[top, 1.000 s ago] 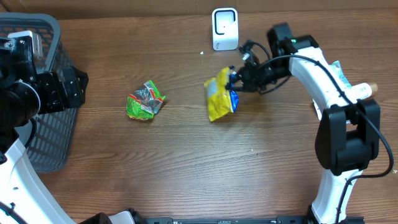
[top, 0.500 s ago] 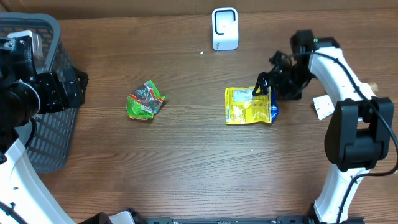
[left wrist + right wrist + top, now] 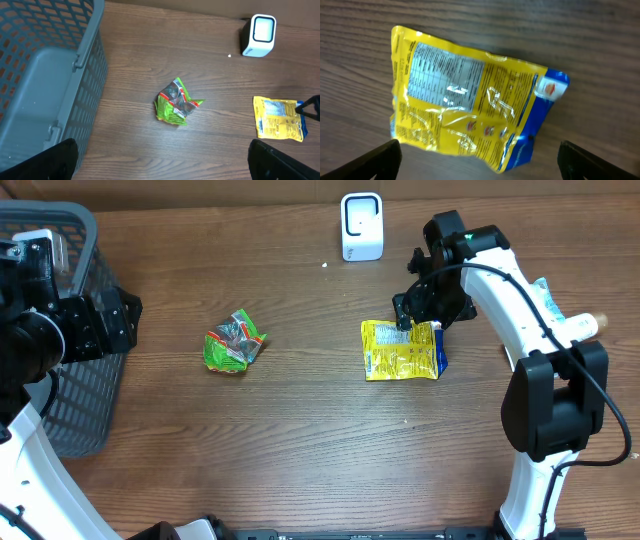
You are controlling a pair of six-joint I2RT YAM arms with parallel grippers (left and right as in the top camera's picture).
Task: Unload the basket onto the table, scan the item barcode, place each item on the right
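Hovers w/ right gripper (image 3: 487,161) wide apart, empty, just above yellow-and-blue crinkly plastic snack bag (image 3: 402,350), laid flat on wooden desk (image 3: 300,430), print up, near white boxy scanner (image 3: 361,226), prob. for regrip. Holds left gripper (image 3: 162,161) apart too, by grey mesh basket (image 3: 50,80).

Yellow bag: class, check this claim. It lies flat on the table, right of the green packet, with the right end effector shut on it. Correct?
No. The right end effector is open, not shut on the yellow bag; the right wrist view shows its fingers spread wide. The bag does lie flat on the table, right of the green packet.
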